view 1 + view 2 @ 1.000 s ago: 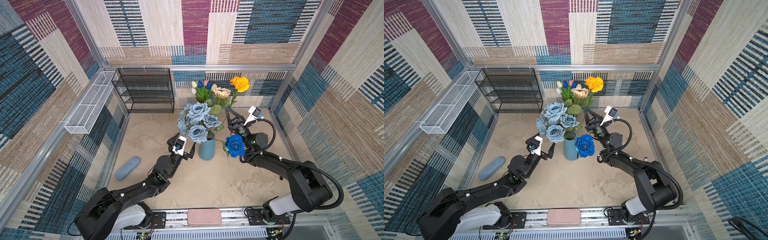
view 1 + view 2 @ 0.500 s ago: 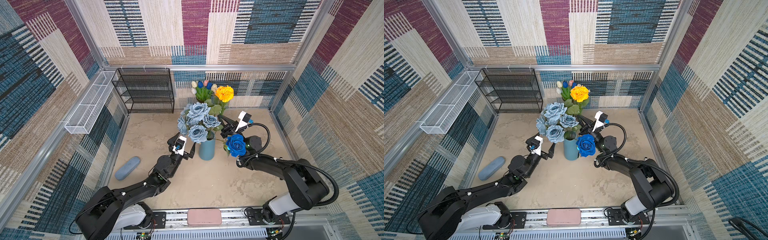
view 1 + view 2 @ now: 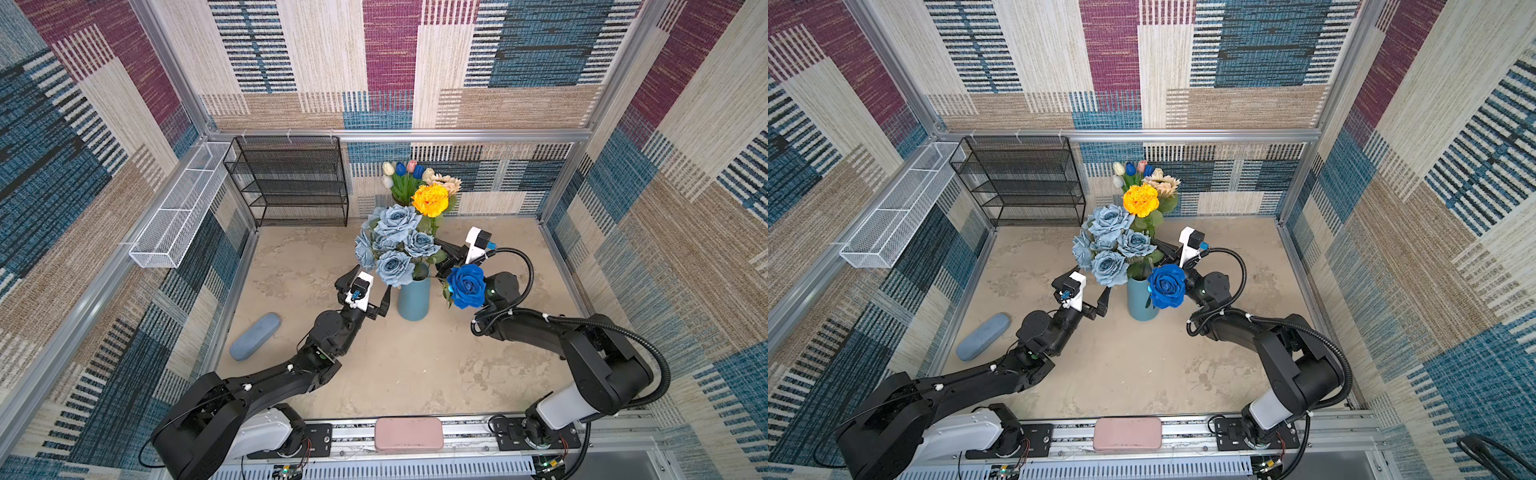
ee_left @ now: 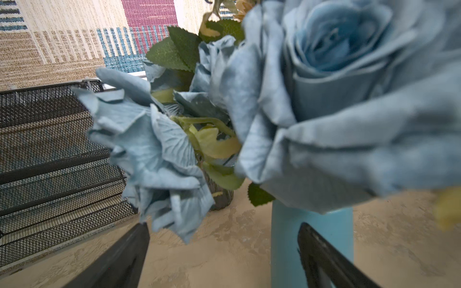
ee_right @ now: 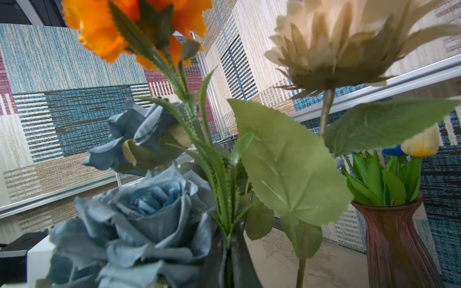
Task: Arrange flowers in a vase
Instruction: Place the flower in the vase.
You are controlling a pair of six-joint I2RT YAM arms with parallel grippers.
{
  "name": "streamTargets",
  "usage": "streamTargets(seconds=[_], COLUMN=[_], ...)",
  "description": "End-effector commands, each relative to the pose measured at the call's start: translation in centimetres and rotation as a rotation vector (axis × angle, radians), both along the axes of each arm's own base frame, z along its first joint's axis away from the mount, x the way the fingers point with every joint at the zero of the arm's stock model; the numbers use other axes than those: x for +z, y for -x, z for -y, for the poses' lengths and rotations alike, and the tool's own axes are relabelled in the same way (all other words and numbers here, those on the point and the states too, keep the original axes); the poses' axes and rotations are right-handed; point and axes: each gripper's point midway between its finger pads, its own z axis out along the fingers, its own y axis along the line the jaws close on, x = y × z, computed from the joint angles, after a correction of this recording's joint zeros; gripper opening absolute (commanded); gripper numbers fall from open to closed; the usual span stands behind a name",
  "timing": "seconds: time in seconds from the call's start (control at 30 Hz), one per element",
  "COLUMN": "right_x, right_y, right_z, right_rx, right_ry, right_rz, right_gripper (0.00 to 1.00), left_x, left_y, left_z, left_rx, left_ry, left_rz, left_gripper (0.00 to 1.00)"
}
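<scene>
Two black fingers [image 5: 215,264] of the right gripper [image 3: 441,259] are pressed almost together on the toothed green stem of the small orange bloom [image 3: 430,200]. They pinch it low down, just above the mouth of the blue vase [image 3: 413,301]. In both top views the pincer sits at 2 o'clock of that mouth. The frilly, carnation-like head stands tall at 12 o'clock of it.

The vase is a smooth matte cylinder. The pale blue rose bunch [image 3: 395,245], cloth petals with frayed edges, spills from it toward 11 o'clock. A deep blue rose [image 3: 467,286] shows at 3 o'clock, in front of the right arm's wrist; where its stem ends I cannot tell.

At 9 o'clock the left gripper [image 3: 370,278] stands spread wide and holds nothing, one finger near the vase wall. Farther off at 12 o'clock, a streaked dark-red glass vase [image 5: 394,244] with a flared neck holds the tulips [image 3: 401,170]. The cream sunflower [image 3: 446,183] shows its papery head just beside them.
</scene>
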Motion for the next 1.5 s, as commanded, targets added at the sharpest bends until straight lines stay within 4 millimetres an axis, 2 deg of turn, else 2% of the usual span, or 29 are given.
streamTargets(seconds=[0.0,0.1,0.3,0.37,0.47,0.57,0.63,0.8,0.97,1.17,1.27,1.37,1.47], right_x=[5.4,5.7,6.3,6.6,6.2,5.8,5.5,3.9,2.6,0.0,-0.3,-0.1,-0.1], right_y=[3.8,4.2,4.0,3.7,3.4,3.1,2.4,1.0,0.7,0.5,0.5,0.4,0.4], right_z=[1.4,1.3,1.6,1.5,1.1,0.8,0.5,-0.8,-2.1,-2.2,-1.9,-1.9,-1.8], right_rx=[0.016,0.02,-0.023,-0.039,-0.038,-0.031,-0.03,0.0,0.06,0.058,0.037,0.026,0.015], right_ry=[-0.091,-0.071,-0.027,-0.002,0.032,0.048,0.063,0.125,0.191,0.242,0.249,0.269,0.28], right_rz=[0.254,0.263,0.243,0.239,0.233,0.209,0.172,0.106,0.06,0.01,0.011,0.021,0.027], right_gripper=[0.28,0.32,0.51,0.51,0.37,0.36,0.27,0.16,0.15,0.15,0.15,0.2,0.45], left_x=[1.1,1.1,1.0,1.1,1.2,1.3,1.3,1.1,1.2,0.9,0.9,0.9,0.9], left_y=[0.1,0.1,0.1,0.0,0.0,0.0,0.1,0.0,0.1,0.0,0.1,0.1,0.1], left_z=[-0.2,-0.2,-0.1,-0.1,0.0,0.0,0.0,-0.1,-0.2,-0.1,-0.2,-0.2,-0.3], left_rx=[-0.001,-0.002,-0.002,-0.003,-0.006,-0.009,-0.007,-0.004,-0.002,-0.003,-0.001,-0.002,-0.001], left_ry=[0.052,0.051,0.05,0.05,0.05,0.051,0.053,0.05,0.051,0.049,0.052,0.05,0.052], left_rz=[0.019,0.018,0.017,0.017,0.019,0.021,0.018,0.012,0.012,0.007,0.009,0.008,0.01], left_gripper=[0.96,0.96,0.96,0.96,0.96,0.96,0.96,0.96,0.96,0.96,0.96,0.96,0.96])
